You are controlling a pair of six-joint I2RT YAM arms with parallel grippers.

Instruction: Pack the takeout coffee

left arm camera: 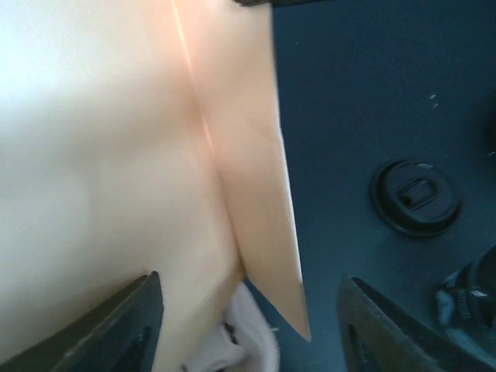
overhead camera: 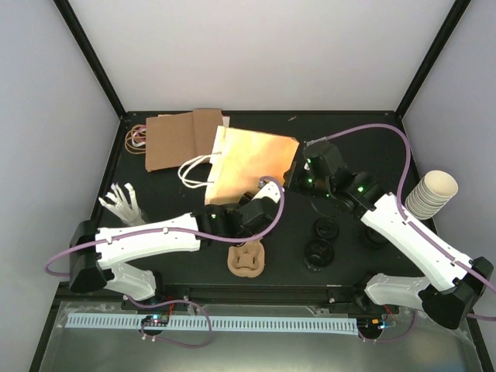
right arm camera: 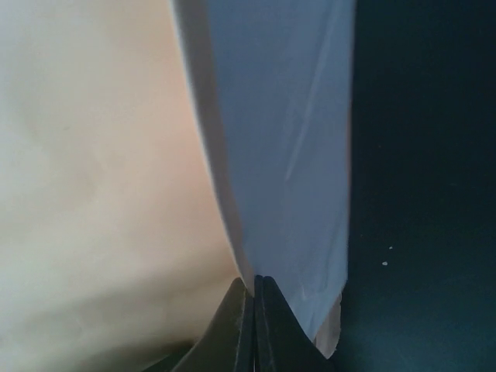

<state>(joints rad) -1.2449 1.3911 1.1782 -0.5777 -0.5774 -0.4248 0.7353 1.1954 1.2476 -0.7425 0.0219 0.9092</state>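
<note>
Your right tool (right arm camera: 254,291) is pressed together on a folded edge of the pale paper bag (overhead camera: 249,164), pinching the paper right at the fingertips. Your left tool (left arm camera: 249,293) is spread, with its fingers either side of the bag's near edge and nothing gripped. The takeout coffee (overhead camera: 325,228) is not packed yet. Three black lids lie on the counter (overhead camera: 178,260) to the right of the bag, close under your right arm, and one lid shows in the left wrist view (left arm camera: 416,198).

The step looks like opening the bag. Grip firmly with the right tool and let it act as the anchor. Slide the left tool onto a single layer of the opposite wall before closing, since catching both layers would hold the bag flat. Draw the walls apart slowly so the paper does not tear, and steer your right elbow clear of the lids.
</note>
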